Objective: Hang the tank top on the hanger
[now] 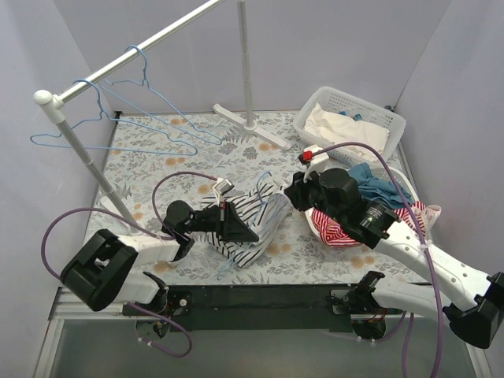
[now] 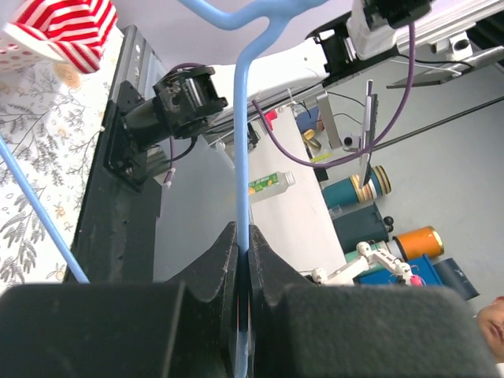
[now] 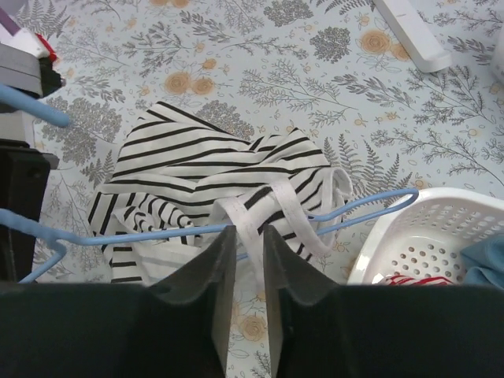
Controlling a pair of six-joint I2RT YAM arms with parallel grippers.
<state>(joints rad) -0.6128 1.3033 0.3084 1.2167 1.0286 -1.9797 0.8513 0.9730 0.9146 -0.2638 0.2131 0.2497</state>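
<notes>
The tank top (image 1: pixel 264 211), white with thin black stripes, lies crumpled on the floral table between my arms. It also shows in the right wrist view (image 3: pixel 197 157). The light-blue wire hanger (image 1: pixel 264 179) lies across it. My left gripper (image 1: pixel 248 233) is shut on the hanger's wire (image 2: pixel 242 118), with the jaws (image 2: pixel 244 248) pinched tight on it. My right gripper (image 1: pixel 294 194) is just right of the top. Its jaws (image 3: pixel 246 236) are nearly closed on a white shoulder strap (image 3: pixel 248 216), which loops over the hanger's arm (image 3: pixel 370 206).
A clothes rail (image 1: pixel 150 39) at the back left carries more blue hangers (image 1: pixel 126 87). Its foot (image 1: pixel 252 126) rests on the table. A white basket (image 1: pixel 350 102) stands back right. A second white basket (image 3: pixel 409 228) under my right arm holds a red-striped garment (image 1: pixel 339 228) and teal cloth (image 1: pixel 378 185).
</notes>
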